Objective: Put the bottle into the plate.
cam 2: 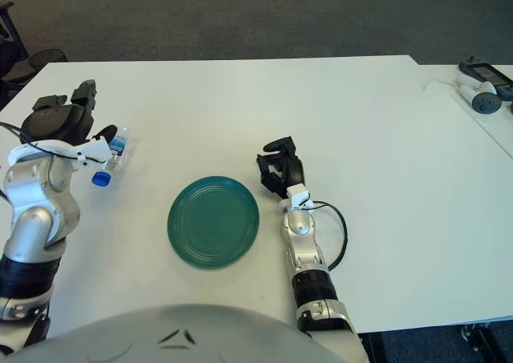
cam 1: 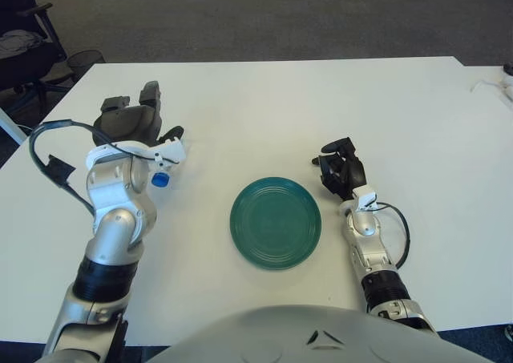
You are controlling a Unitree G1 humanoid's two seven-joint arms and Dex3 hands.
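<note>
Left eye view: round, ridged green plate (cam 1: 275, 223) on smooth white table (cam 1: 321, 106); left hand (cam 1: 132, 123) with fingers spread, holding nothing; blue bottle cap just visible beside it.

Right eye view: clear plastic bottle (cam 2: 110, 157) lying flat, left of plate, just beside left hand; right hand (cam 2: 280, 171) curled, empty, right of plate.
</note>
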